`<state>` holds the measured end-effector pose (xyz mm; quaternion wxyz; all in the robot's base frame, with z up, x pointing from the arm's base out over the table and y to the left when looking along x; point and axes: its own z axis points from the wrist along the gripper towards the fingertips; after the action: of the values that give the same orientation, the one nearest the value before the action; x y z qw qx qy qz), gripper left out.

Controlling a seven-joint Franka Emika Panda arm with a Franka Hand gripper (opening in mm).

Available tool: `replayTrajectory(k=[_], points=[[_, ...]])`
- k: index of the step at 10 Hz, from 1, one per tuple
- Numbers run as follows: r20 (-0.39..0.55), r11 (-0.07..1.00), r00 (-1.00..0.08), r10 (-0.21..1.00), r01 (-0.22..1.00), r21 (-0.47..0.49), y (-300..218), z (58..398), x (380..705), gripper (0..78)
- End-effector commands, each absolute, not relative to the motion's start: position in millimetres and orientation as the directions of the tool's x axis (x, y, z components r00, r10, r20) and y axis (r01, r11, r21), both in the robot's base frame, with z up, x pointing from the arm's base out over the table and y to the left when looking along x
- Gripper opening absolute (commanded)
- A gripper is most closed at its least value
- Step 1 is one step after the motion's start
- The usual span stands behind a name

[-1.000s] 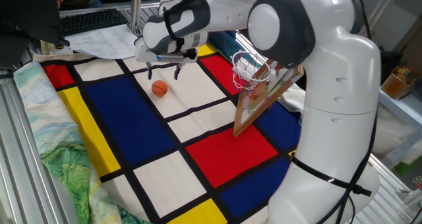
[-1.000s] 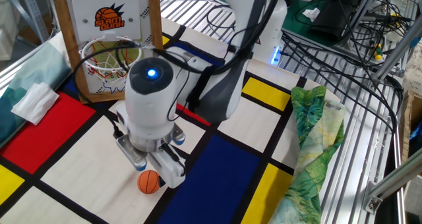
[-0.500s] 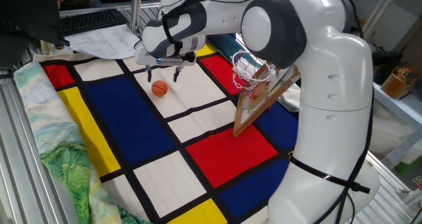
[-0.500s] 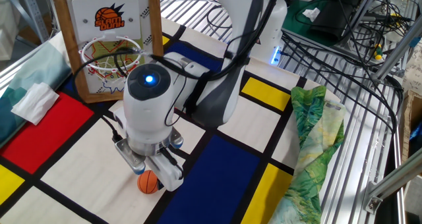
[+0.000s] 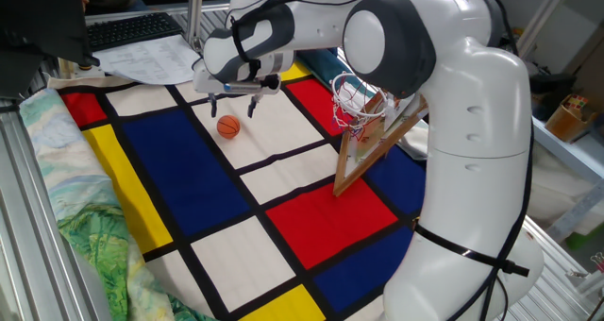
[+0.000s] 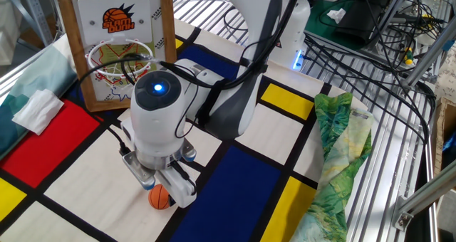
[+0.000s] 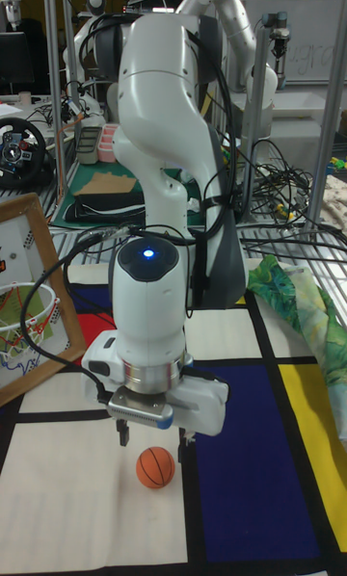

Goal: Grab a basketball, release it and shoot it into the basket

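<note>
The basketball (image 5: 227, 126) is a small orange ball lying on a white square of the checked mat; it also shows as the basketball (image 7: 155, 467) and, half hidden under the hand, the basketball (image 6: 159, 197). My gripper (image 5: 233, 110) hangs open just above it, fingers pointing down on either side of the ball and not touching it; the gripper (image 7: 151, 444) has nothing between its fingers. The basket (image 5: 355, 104), a white rim with red-and-white net on a wood-framed backboard (image 6: 116, 18), stands upright on the mat a little way off.
A green patterned cloth (image 5: 99, 255) bunches along the mat's edge. Papers and a keyboard (image 5: 132, 28) lie beyond the mat. A white tissue (image 6: 37, 108) rests beside the backboard. Cables (image 6: 370, 43) cover the metal frame past the mat.
The gripper has shifted slightly and sunk a little closer over the ball, staying open. The ball has not moved.
</note>
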<state>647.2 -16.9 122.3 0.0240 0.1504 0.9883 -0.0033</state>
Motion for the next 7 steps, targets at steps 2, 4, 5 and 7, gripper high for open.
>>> replayTrajectory(k=[2, 4, 5, 7], points=[[-0.051, 0.955, -0.954, 0.297, 0.297, 0.003, -17.9, 112.4, 648.3, 77.5], [-0.057, 0.955, -0.953, 0.296, 0.297, 0.002, -18.8, 107.8, 647.9, 77.5], [-0.051, 0.954, -0.953, 0.298, 0.299, 0.006, -18.7, 108.0, 648.3, 77.5], [-0.064, 0.952, -0.950, 0.305, 0.305, 0.008, -18.5, 108.6, 649.3, 77.5]])
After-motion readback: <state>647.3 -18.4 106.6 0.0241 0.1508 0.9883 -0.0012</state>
